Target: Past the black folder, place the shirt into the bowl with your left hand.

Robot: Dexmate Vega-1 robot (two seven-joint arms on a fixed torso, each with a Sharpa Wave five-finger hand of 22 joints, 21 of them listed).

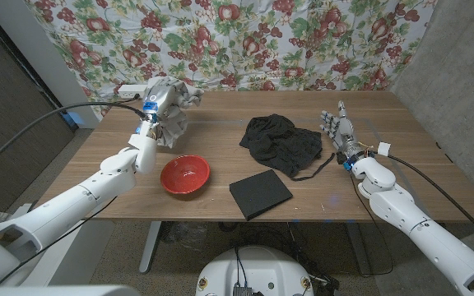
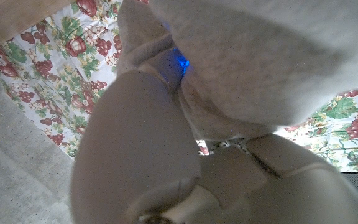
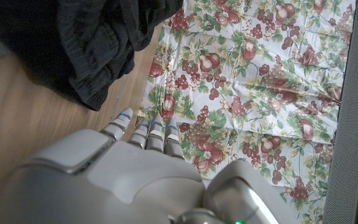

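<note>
Head camera looks down across the wooden table toward the floral curtain; both wrist cameras, close in, share that curtain.

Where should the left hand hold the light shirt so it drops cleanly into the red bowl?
Probably at the bunched top, as the left hand holds it now. The light shirt is crumpled, with loose folds hanging below the hand, so a high hold lets the bulk trail down into the red bowl, which sits open-side up nearer the table's front edge.
</note>
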